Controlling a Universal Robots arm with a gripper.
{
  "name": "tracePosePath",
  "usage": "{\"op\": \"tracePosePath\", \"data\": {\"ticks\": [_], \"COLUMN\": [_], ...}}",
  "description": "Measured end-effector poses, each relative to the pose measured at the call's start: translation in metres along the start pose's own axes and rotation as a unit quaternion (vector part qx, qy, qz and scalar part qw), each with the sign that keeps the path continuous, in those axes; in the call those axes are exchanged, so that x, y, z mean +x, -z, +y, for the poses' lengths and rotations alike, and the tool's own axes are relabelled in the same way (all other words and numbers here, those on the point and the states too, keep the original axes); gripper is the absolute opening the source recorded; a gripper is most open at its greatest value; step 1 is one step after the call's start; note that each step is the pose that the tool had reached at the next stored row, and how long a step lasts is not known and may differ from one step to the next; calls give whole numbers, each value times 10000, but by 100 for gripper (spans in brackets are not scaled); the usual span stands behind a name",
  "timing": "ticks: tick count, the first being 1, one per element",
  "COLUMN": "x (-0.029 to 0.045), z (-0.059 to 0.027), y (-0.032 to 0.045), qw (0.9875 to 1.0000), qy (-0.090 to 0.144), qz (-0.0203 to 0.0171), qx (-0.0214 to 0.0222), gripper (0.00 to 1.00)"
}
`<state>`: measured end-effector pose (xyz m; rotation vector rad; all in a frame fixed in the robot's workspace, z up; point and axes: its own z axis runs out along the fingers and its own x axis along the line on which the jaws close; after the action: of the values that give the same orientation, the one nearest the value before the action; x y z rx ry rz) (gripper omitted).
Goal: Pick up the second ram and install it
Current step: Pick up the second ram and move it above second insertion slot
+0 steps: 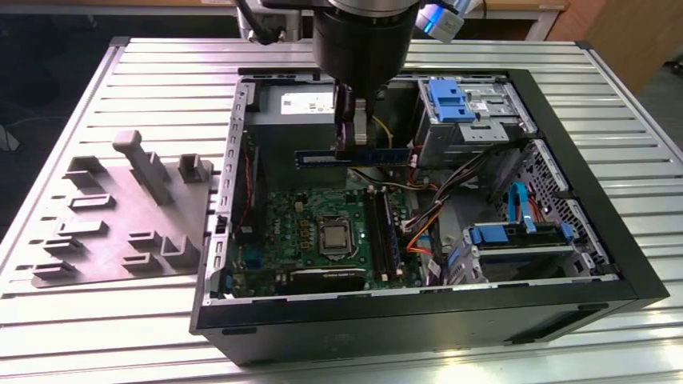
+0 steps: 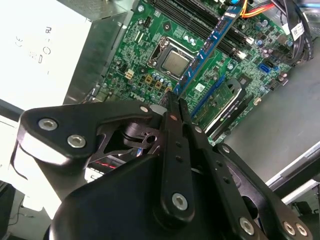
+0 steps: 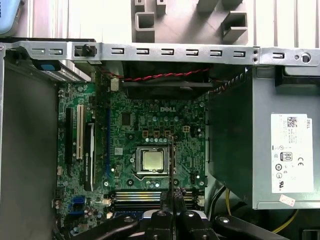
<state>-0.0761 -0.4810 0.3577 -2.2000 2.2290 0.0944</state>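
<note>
The gripper (image 1: 356, 148) has its jaws clamped on the memory stick (image 1: 386, 157) at mid-length. The stick lies level, its long axis reaching out either side of the jaws, with the motherboard (image 1: 309, 228) below them.

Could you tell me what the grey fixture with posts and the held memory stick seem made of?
Grey fixture with upright posts: probably matte moulded plastic, uniformly dull with soft edges. Thin blue memory stick between the jaws: apparently lacquered circuit board, blue face with small soldered parts.

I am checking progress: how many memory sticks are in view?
2: the second ram in the gripper; a seated ram on the motherboard. More may be hidden.
</note>
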Motion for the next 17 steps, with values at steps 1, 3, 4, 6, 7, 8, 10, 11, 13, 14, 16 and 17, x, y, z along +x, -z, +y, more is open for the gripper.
{"op": "tracePosePath", "data": {"ticks": [1, 3, 4, 6, 7, 8, 10, 11, 13, 14, 16, 17], "x": [0, 0, 1, 2, 2, 3, 5, 6, 8, 9, 10, 11], "z": [0, -1, -1, -2, -3, -4, -5, -6, -7, -8, -9, -10], "y": [0, -2, -12, -38, -54, -72, -108, -127, -163, -181, -218, -235], "qw": [10000, 10000, 10000, 10000, 10000, 10000, 10000, 10000, 10000, 10000, 10000, 10000], "qy": [0, 0, 1, 1, 1, 1, 1, 1, 1, 0, 1, 1], "qz": [0, -1, -3, -1, -1, -1, -1, -1, 0, 0, -1, 0], "qx": [0, 0, 1, 1, 0, 0, 0, 0, 0, 0, 1, 1], "gripper": [13, 13, 13, 13, 13, 13, 13, 13, 13, 13, 13, 13]}}
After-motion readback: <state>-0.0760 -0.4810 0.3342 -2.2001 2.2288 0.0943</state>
